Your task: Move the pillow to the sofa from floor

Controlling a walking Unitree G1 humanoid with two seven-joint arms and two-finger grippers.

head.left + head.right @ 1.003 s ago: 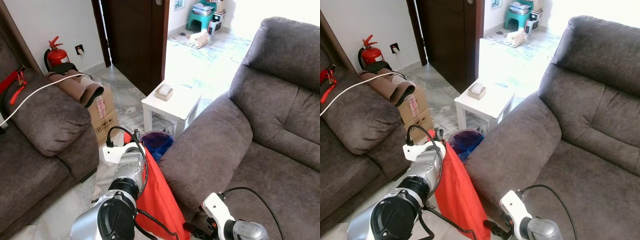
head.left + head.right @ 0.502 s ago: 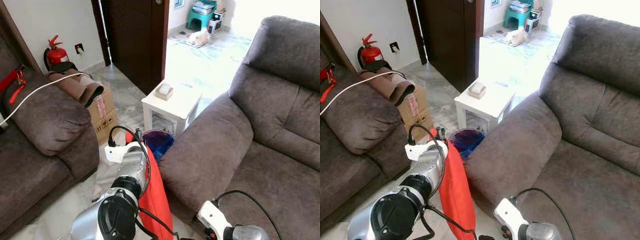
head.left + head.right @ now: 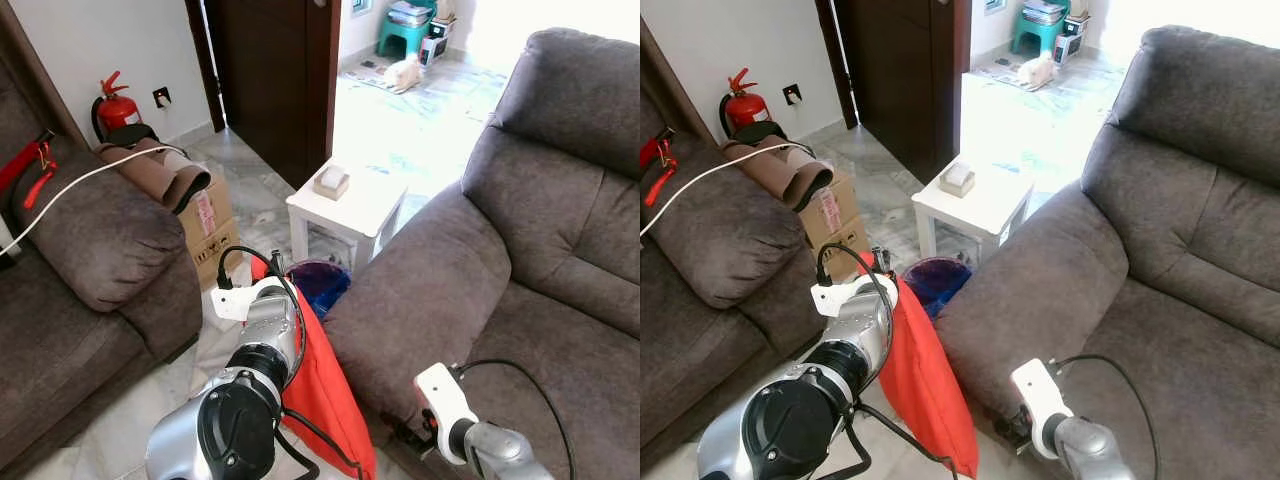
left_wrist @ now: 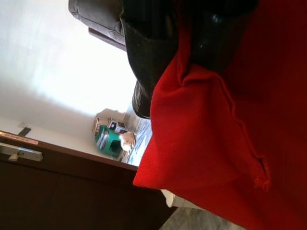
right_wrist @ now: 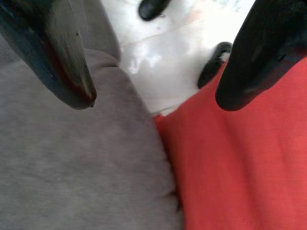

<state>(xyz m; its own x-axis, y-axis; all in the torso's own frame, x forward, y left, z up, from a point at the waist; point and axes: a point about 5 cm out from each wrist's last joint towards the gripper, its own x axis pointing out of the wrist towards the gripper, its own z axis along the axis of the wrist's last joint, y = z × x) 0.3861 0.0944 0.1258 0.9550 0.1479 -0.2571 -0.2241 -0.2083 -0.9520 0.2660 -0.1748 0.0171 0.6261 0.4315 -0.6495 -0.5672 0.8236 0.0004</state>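
Note:
The red pillow (image 3: pixel 322 388) hangs upright beside the armrest of the grey sofa (image 3: pixel 432 285), its lower end near the floor. My left gripper (image 4: pixel 187 52) is shut on the pillow's top edge, and the fabric bunches between its black fingers (image 4: pixel 148 57). The left arm (image 3: pixel 262 340) partly covers the pillow's upper half. My right gripper (image 5: pixel 153 100) is open low down at the sofa's front, with the pillow (image 5: pixel 240 167) on one side of its gap and grey sofa fabric (image 5: pixel 72 167) on the other. Nothing sits between its fingertips (image 5: pixel 62 62).
A white side table (image 3: pixel 350 208) with a small box stands behind the armrest, with a purple bin (image 3: pixel 316 280) at its foot. On the left are a second sofa (image 3: pixel 90 240), a cardboard box (image 3: pixel 208 232) and a red fire extinguisher (image 3: pixel 115 108). A dark door (image 3: pixel 270 80) stands open.
My right arm dipped, then rose again closer to the sofa's front. The pillow's lower end has swung a little outward. The left gripper still holds it.

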